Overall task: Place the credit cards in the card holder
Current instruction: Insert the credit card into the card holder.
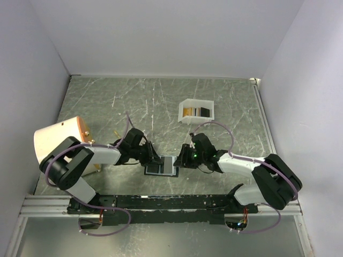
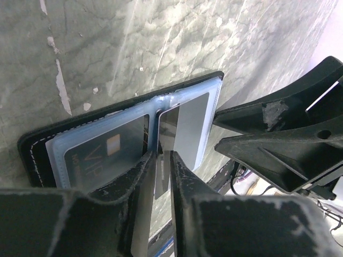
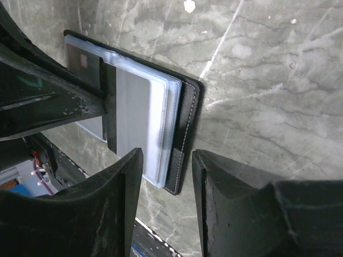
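Holder (image 1: 161, 167) lies open and flat on the marbled green table (image 1: 107, 101), black cover down and clear blue-grey pockets facing up. Both my arms meet over it.

My left gripper (image 2: 162, 160) comes in from the holder's left side. Its fingers are slightly apart at the near edge of a grey card (image 2: 187, 128). That card lies across the holder's right half, over the stack of pockets there. I cannot tell how far it sits inside a pocket. The holder's other half shows a dark VIP card (image 2: 104, 158) with a gold chip, tucked behind clear plastic.

My right gripper (image 3: 167, 155) hangs at the holder's right side, fingers spread with nothing pinched. Its wrist view shows the holder's stitched outer edge in the gap between them. I cannot tell whether they touch it.

Beyond the holder, away from the arm bases and slightly right, well apart, stands a white box (image 1: 182, 115). Gold and dark cards (image 1: 194, 111) rest in it.
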{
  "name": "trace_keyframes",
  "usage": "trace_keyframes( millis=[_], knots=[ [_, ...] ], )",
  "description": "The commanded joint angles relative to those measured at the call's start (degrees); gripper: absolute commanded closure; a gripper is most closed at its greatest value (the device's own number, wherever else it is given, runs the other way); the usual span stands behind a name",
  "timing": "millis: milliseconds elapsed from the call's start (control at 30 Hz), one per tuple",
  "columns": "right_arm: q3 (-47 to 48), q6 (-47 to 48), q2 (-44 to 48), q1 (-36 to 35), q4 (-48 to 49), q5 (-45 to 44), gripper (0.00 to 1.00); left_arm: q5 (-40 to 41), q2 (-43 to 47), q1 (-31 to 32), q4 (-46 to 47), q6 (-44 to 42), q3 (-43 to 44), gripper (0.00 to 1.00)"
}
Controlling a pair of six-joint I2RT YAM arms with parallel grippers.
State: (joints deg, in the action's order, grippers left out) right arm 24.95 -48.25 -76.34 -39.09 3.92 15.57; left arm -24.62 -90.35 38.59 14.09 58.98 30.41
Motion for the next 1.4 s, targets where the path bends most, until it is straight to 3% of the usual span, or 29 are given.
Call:
trace_keyframes(
  millis=[0,200,300,600,1000,1100,1367],
  knots=[
    [-0.77,-0.43,-1.38,-0.30,3.01,0.91,0.57,-1.85,-1.35,0.32,3.17,0.59,-0.38,0.74],
    [-1.05,-0.62,-1.70,-0.35,4.44,1.52,0.57,-2.88,-2.77,0.85,4.92,1.45,-0.15,0.78],
    [-1.04,-0.59,-2.12,-0.29,4.84,1.77,0.57,-3.49,-3.16,1.16,6.26,1.36,0.25,0.84],
    [-1.33,-0.62,-2.32,-0.28,5.94,2.12,0.58,-5.28,-5.09,3.30,10.15,2.60,0.99,0.87],
    [-1.42,-0.31,-0.72,-0.33,5.16,1.16,0.58,-6.28,-3.61,3.55,12.70,2.59,0.99,0.69],
    [-1.03,-0.14,-0.21,-0.28,4.22,0.73,0.59,-3.55,-1.88,3.55,9.13,1.71,0.97,0.67],
    [-0.14,0.85,0.57,-0.22,1.96,-1.06,0.59,4.17,3.49,3.57,-5.72,-2.85,4.94,0.49]
  ],
)
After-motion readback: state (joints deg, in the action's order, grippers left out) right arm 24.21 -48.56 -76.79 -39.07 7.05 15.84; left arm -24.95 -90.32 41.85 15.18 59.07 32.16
